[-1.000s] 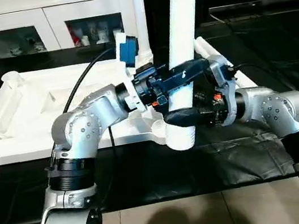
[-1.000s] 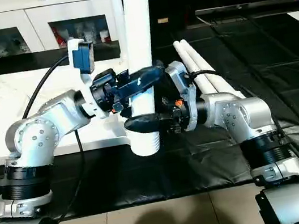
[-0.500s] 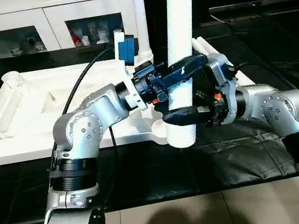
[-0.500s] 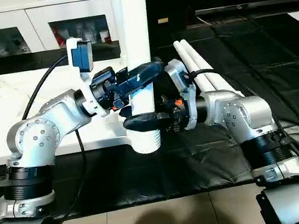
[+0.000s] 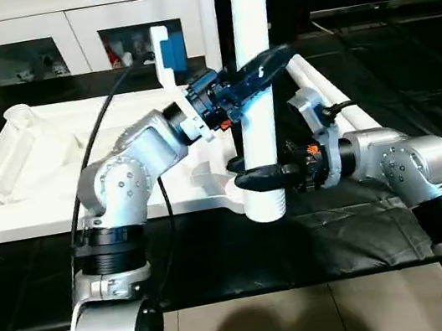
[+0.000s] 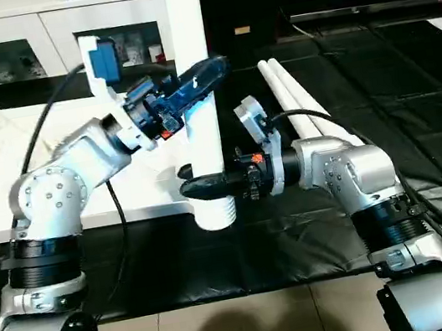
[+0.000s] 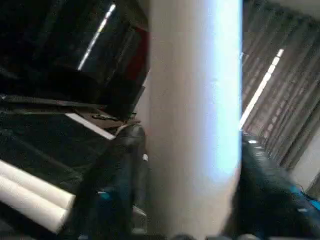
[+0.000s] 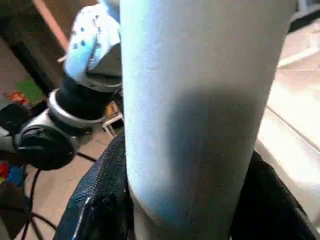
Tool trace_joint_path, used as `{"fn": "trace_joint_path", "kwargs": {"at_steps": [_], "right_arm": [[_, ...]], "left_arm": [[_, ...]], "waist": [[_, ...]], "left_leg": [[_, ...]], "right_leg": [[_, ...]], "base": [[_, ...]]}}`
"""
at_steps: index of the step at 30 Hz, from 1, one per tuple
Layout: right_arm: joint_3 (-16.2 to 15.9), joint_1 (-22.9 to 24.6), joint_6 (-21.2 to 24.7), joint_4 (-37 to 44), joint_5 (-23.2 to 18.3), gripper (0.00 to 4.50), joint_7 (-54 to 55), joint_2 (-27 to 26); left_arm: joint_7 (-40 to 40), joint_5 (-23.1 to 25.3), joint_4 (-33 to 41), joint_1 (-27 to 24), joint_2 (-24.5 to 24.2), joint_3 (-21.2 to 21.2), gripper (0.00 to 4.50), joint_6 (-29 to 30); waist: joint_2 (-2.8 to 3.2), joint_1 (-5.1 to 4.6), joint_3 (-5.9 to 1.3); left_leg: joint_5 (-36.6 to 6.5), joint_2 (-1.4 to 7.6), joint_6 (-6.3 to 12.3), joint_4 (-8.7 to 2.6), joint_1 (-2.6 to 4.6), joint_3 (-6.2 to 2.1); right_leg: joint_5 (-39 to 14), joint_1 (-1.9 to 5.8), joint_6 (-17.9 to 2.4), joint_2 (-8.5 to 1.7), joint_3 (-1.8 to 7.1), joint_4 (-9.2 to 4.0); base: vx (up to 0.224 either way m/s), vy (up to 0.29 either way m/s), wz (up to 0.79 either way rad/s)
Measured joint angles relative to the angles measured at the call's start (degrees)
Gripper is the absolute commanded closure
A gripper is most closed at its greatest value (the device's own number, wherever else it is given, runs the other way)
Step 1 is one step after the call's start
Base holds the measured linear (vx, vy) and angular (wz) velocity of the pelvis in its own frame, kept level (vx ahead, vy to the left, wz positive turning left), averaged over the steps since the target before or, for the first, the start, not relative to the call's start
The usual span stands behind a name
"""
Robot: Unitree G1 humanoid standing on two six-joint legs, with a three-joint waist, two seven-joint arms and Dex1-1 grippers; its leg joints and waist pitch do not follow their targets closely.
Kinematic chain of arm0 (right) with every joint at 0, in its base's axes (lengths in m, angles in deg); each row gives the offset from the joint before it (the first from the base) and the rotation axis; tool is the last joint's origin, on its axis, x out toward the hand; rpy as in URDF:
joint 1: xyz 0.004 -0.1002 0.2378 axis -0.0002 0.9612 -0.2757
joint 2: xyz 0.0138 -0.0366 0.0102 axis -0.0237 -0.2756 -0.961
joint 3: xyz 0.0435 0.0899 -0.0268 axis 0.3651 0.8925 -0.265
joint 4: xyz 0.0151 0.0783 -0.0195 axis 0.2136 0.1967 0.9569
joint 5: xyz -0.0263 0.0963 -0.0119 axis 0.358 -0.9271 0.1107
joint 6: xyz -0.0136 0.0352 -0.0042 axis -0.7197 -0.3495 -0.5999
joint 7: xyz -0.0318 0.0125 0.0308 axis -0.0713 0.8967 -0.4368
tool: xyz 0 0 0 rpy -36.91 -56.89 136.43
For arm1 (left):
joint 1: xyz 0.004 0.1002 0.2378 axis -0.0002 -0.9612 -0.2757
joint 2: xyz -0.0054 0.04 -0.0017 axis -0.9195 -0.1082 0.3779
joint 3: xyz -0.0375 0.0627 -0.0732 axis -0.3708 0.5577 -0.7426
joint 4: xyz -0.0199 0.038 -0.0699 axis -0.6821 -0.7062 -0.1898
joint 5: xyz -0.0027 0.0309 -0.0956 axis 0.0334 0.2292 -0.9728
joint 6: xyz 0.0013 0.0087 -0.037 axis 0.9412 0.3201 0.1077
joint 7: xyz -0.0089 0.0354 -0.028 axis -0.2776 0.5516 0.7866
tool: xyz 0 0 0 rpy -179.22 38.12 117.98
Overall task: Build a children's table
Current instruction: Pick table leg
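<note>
While the table top (image 5: 50, 160) lies upside down on the black mat (image 5: 219, 255), both grippers clasp one upright leg (image 5: 254, 83) at its near corner: left gripper (image 5: 260, 70) high, right gripper (image 5: 257, 178) low.

Upright leg (image 5: 256, 83) standing between both grippers, blocking the near corner of the tabletop (image 5: 28, 176), spare legs (image 6: 300, 105) lying along its right edge, black mat (image 5: 344, 238) lying open in front
</note>
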Motion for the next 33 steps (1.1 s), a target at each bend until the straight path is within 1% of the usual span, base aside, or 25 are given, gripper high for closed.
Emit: {"fn": "trace_joint_path", "kwargs": {"at_steps": [1,2,7,8,9,10,12,13,15,18,28,33], "right_arm": [[0.05,0.0,-0.04,-0.12,0.12,2.54,0.36,-0.09],[0.18,-0.01,-0.19,-0.19,0.33,2.54,0.7,-0.13],[0.57,-0.01,-1.0,-1.32,0.52,2.55,1.24,-0.54],[0.67,-0.02,-1.14,-1.33,0.52,1.99,1.32,-0.63],[0.83,-0.06,-1.29,-1.39,0.53,1.85,1.6,-0.83],[1.09,-0.2,-1.94,-1.46,0.87,1.85,2.55,-1.25],[1.37,-0.75,-2.39,-2.31,1.15,1.65,3.72,-1.6],[1.71,-1.37,-2.47,-3.23,1.34,1.65,4.12,-1.65],[2.26,-1.75,-2.81,-3.81,1.77,1.39,4.12,-1.37],[2.28,-1.91,-2.91,-4.01,1.94,1.38,3.73,-0.98],[2.15,-2.65,-1.65,-4.0,1.75,1.38,0.56,-0.41],[1.35,-2.64,-0.71,-3.89,1.52,1.38,-0.83,-0.35]], "left_arm": [[-0.39,0.02,-0.56,0.2,0.07,-0.08,2.28,0.0],[-0.92,0.07,-0.85,0.34,0.18,-0.18,2.59,-0.01],[-1.9,1.09,-1.6,0.7,0.53,-0.21,2.68,-0.53],[-1.9,1.14,-1.6,0.75,0.53,-0.19,2.7,-0.69],[-1.93,1.35,-1.56,0.8,0.46,-0.16,2.7,-0.94],[-2.74,2.17,-1.56,0.84,0.2,-0.14,2.7,-1.46],[-3.58,3.25,-1.57,0.83,-0.35,-0.14,2.7,-2.01],[-3.6,3.93,-1.56,0.83,-0.9,0.1,2.7,-2.34],[-3.27,4.43,-1.51,0.81,-1.57,0.51,2.7,-2.54],[-2.56,4.46,-1.43,0.78,-2.08,0.93,2.7,-2.54],[0.66,3.63,0.91,0.63,-1.56,2.27,2.7,-2.07],[1.85,3.0,1.36,0.38,-1.21,2.32,2.7,-1.56]], "waist": [[0.0,0.0,0.0],[0.0,0.0,0.0],[0.0,-0.06,0.0],[0.0,-0.04,0.0],[0.0,-0.04,0.0],[0.0,-0.1,0.0],[-0.01,-0.12,0.0],[-0.01,-0.07,0.0],[-0.01,-0.04,0.0],[-0.01,0.13,0.0],[-0.01,0.01,0.0],[-0.01,-0.02,0.0]], "left_leg": [[0.0,0.0,0.0,0.0,0.0,0.0],[0.0,0.0,0.0,0.0,0.0,0.0],[0.01,0.01,0.02,0.0,0.0,0.0],[0.01,0.01,0.02,0.0,0.0,0.0],[0.01,0.01,0.02,0.0,0.0,0.0],[0.01,0.01,0.02,0.0,0.01,0.0],[0.01,0.01,0.02,0.0,0.01,0.0],[0.02,0.01,0.02,0.01,0.01,0.0],[0.02,0.01,0.02,0.01,-0.01,0.0],[0.02,0.0,0.03,0.02,-0.06,0.0],[0.03,0.01,0.04,0.05,-0.05,0.0],[0.03,0.01,0.04,0.06,-0.04,0.0]], "right_leg": [[0.0,0.0,0.0,0.0,0.0,0.0],[0.0,0.0,0.0,0.0,0.0,0.0],[0.0,-0.01,0.0,0.0,-0.01,0.0],[0.0,-0.01,0.0,0.0,-0.01,0.01],[0.0,-0.01,0.0,0.01,-0.01,0.01],[0.0,-0.01,0.0,0.01,0.0,0.01],[0.02,-0.01,0.01,0.01,-0.01,0.02],[0.03,-0.01,0.01,0.0,-0.01,0.01],[0.03,-0.01,0.01,0.0,-0.01,0.0],[0.03,-0.01,0.01,-0.01,-0.02,-0.04],[0.05,-0.01,-0.02,-0.01,-0.01,0.0],[0.06,-0.01,-0.02,-0.01,-0.02,0.02]], "base": [[0.0,0.0,0.0],[0.0,0.0,0.0],[0.0,0.0,0.0],[0.0,0.0,0.0],[0.0,0.0,0.0],[0.0,0.0,0.0],[0.0,0.0,0.0],[0.0,0.0,0.0],[0.0,0.0,0.0],[0.0,0.0,0.0],[0.0,0.0,0.0],[0.0,0.0,0.0]]}}
